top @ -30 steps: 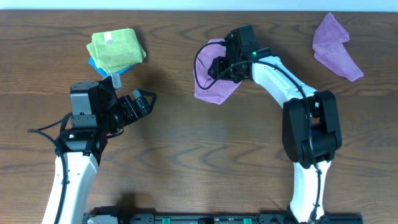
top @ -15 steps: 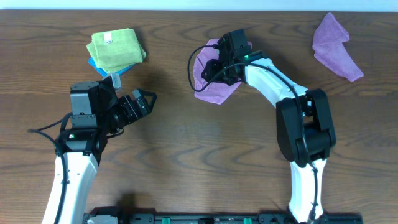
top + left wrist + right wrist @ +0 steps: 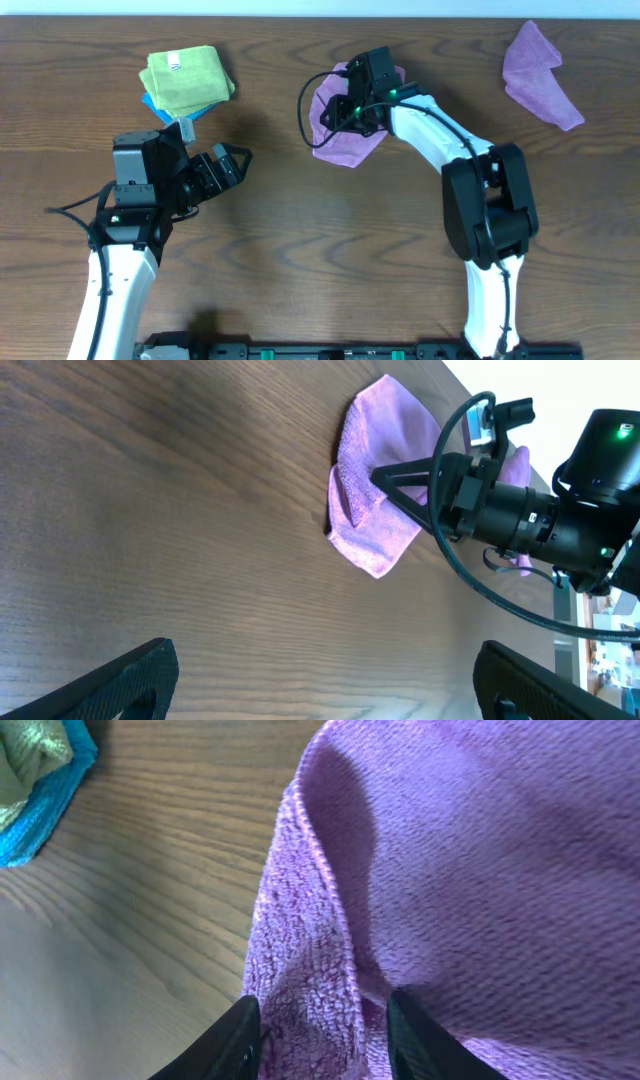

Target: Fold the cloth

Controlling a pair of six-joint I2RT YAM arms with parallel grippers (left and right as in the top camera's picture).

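Note:
The pinkish-purple cloth [image 3: 347,150] lies at the top middle of the table, partly folded over itself. My right gripper [image 3: 335,112] is down on its left part, closing on a raised fold of the cloth's edge. In the right wrist view the cloth [image 3: 480,850] fills the middle and right of the frame and a thick fold sits between the two fingers [image 3: 320,1030]. The left wrist view shows the cloth [image 3: 375,540] with the right gripper's tips [image 3: 385,478] still apart at it. My left gripper [image 3: 235,165] is open and empty, above bare wood left of the cloth [image 3: 320,680].
A lime-green cloth [image 3: 185,78] lies folded on a blue cloth [image 3: 165,108] at the back left; both show at the left edge of the right wrist view [image 3: 45,810]. A lavender-purple cloth [image 3: 540,75] lies at the back right.
My right gripper has moved left; the cloth is about as it was. The left arm has not moved.

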